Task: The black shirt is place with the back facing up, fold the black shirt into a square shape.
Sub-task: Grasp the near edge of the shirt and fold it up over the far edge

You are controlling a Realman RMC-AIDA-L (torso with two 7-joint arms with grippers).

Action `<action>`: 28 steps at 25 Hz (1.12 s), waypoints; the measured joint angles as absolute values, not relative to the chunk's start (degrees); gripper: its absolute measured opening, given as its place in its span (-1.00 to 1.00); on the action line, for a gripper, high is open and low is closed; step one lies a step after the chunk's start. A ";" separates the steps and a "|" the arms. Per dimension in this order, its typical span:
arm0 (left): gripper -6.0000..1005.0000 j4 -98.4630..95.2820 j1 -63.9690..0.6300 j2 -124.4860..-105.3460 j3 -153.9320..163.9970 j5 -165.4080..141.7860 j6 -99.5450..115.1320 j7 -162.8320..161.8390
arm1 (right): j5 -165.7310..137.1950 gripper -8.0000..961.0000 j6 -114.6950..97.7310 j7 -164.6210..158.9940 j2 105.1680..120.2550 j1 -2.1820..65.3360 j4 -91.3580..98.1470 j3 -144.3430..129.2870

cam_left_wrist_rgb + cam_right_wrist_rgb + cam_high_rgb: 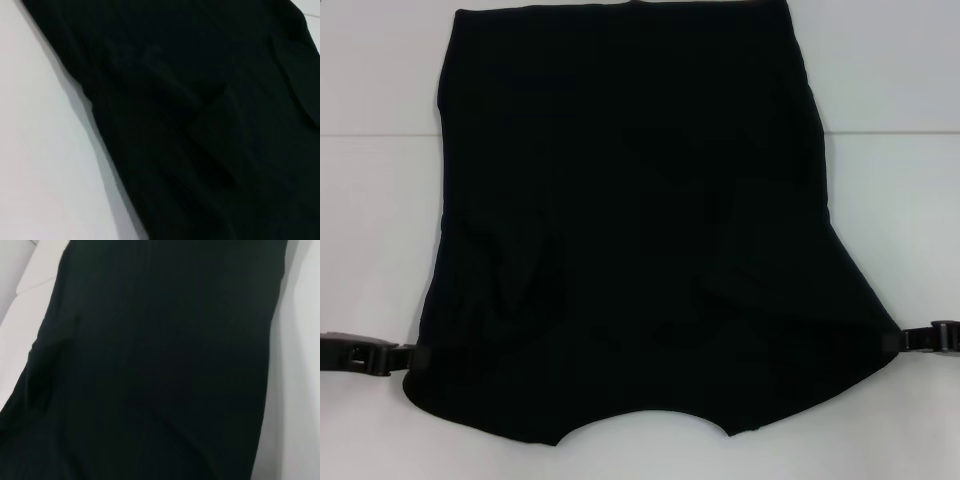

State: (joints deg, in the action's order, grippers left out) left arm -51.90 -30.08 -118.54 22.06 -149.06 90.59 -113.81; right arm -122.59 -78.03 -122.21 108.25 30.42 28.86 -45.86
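Observation:
The black shirt [630, 200] lies flat on the white table [370, 220], plain side up, with no print showing. Its curved neckline [645, 418] is at the near edge and its straight hem is at the far edge. The sleeves do not stick out, and the sides look folded in. My left gripper [408, 356] sits low at the shirt's near left corner, touching its edge. My right gripper [898, 340] sits at the near right corner, also at the edge. The left wrist view [210, 110] and right wrist view [160, 365] show the black cloth close up.
A seam in the white table runs across behind the shirt's middle [890, 133]. Bare white table lies to the left [40, 150] and right [300, 365] of the shirt.

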 joint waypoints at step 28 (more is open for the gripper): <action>-0.95 -53.68 -22.08 -118.86 10.83 -148.26 114.96 -104.85 | -122.81 -0.83 -97.37 -103.97 105.94 13.48 29.83 -34.82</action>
State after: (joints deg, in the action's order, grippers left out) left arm -53.68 -22.08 -118.86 10.83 -148.26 114.96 -104.85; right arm -122.81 -97.37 -103.97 105.94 13.48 29.83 -34.82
